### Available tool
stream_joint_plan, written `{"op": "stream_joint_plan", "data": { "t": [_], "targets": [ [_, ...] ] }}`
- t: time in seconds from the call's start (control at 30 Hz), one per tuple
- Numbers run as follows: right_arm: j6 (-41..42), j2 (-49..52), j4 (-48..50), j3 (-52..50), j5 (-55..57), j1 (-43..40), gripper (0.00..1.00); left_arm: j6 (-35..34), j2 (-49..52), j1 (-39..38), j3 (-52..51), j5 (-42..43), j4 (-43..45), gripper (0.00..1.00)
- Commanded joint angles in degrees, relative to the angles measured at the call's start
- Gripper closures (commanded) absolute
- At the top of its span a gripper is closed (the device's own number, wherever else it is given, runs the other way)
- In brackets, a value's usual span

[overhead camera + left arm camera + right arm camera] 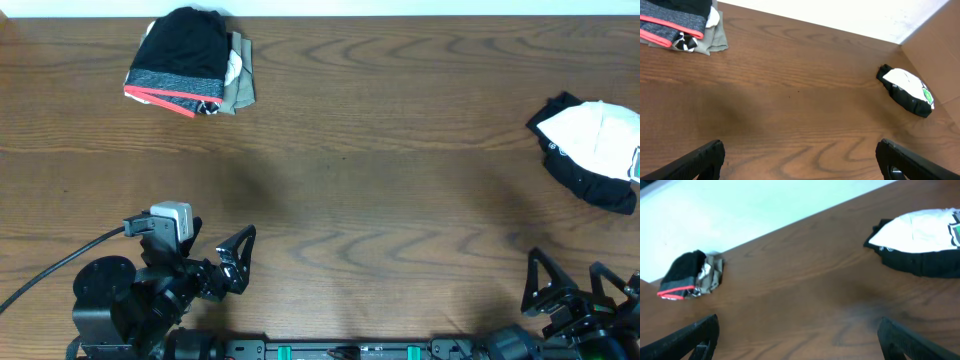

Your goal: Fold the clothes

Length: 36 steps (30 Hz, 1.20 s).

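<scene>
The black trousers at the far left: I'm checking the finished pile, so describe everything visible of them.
The black trousers look folded into a bundle of soft cloth, the grey waistband edged red-orange toward the robot. They lie atop an olive piece and a white garment peeking out on one side, near the far edge of the table.

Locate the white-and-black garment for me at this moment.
In the overhead view the white-and-black garment lies bunched near the table's right edge, on the robot's right side, far from the folded pile at the far left corner.
</scene>
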Motion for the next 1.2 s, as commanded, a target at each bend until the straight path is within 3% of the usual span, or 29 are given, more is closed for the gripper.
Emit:
{"op": "stream_joint_plan", "data": {
  "t": [0.0, 0.57, 0.83, 1.17],
  "targets": [
    [0.74, -0.13, -1.07, -0.37, -0.35, 0.24, 0.01, -0.72, -0.04, 0.09, -0.04, 0.94, 0.24, 0.02],
    [1.75, -0.13, -4.04, -0.37, -0.31, 0.24, 0.01, -0.72, -0.04, 0.09, -0.04, 0.94, 0.24, 0.02],
    [1.57, -0.13, -11.65, -0.37, 0.37, 0.24, 0.01, -0.72, -0.04, 0.09, -0.04, 0.94, 0.24, 0.02],
    [-1.2, -0.42, -7.02, -2.27, 5.05, -0.26, 0.01, -0.72, -0.04, 0.09, -0.04, 0.94, 0.24, 0.02]
  ]
}}
